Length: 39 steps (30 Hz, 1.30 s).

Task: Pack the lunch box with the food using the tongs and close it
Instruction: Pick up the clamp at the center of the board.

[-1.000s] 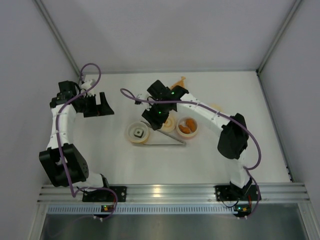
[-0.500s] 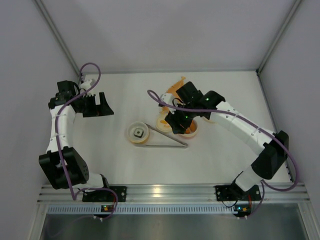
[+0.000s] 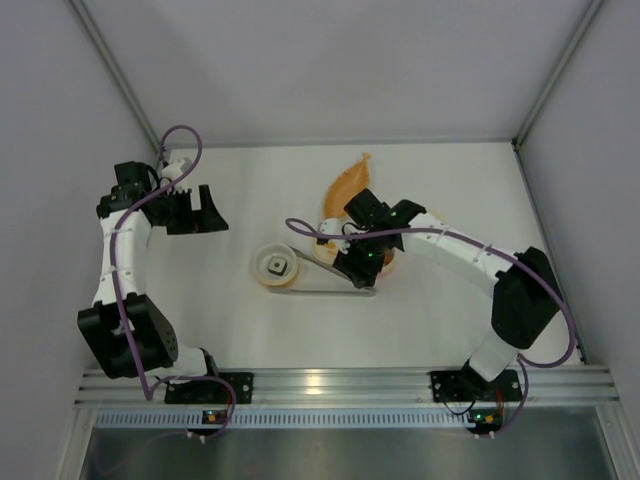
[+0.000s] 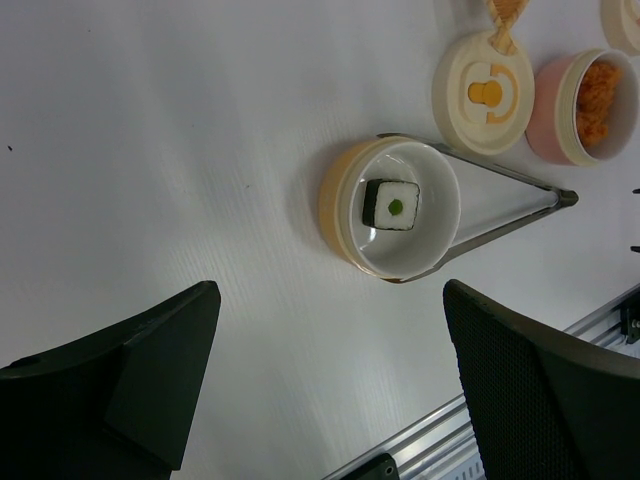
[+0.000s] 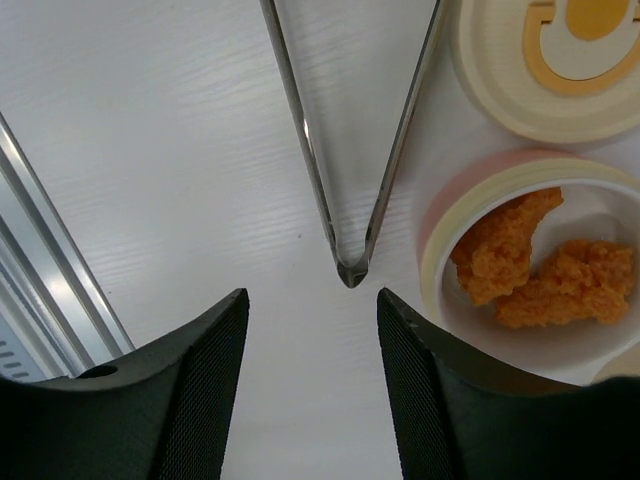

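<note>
The tongs point(image 3: 322, 290) lie flat on the table, their arms spread around a cream bowl point(image 4: 340, 215) that holds the black block with a white patch point(image 4: 391, 205). Orange food point(image 5: 540, 270) sits in a pink bowl point(image 5: 440, 215), beside a cream lid point(image 5: 500, 90); these round pieces look like the lunch box parts. My right gripper point(image 5: 312, 300) hovers open just short of the tongs' joined end point(image 5: 350, 272), with nothing between its fingers. At the far left, my left gripper point(image 4: 330, 370) is wide open and empty, away from the bowls.
A long orange leaf-shaped tray point(image 3: 347, 180) lies behind the bowls. The aluminium rail point(image 4: 450, 440) runs along the near edge of the table. White walls close in the table on three sides.
My right gripper swung right from above the bowls, then came toward the near edge, and now sits over the tongs' joined end. The left arm has not moved.
</note>
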Tool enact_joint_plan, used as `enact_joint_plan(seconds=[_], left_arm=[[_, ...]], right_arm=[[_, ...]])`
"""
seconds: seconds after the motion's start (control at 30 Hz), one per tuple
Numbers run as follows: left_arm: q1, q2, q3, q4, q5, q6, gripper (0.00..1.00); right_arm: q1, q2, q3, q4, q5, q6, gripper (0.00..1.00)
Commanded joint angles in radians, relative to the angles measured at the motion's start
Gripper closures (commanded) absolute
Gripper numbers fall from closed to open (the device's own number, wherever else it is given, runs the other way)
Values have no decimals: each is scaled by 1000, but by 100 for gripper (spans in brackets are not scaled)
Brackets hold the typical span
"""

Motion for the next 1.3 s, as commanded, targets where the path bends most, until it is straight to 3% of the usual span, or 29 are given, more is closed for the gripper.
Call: enact_joint_plan(seconds=[0.0, 0.33, 0.67, 1.27], left_arm=[[8, -19, 19, -3, 26, 28, 2], [8, -4, 11, 8, 18, 29, 2], [8, 9, -2, 26, 17, 28, 2], [8, 12, 5, 27, 9, 25, 2]], right_arm=[[6, 53, 42, 92, -14, -23, 47], [31, 216, 145, 196, 71, 83, 59], [59, 328, 183, 210, 141, 121, 63], [68, 368, 128, 251, 164, 126, 69]])
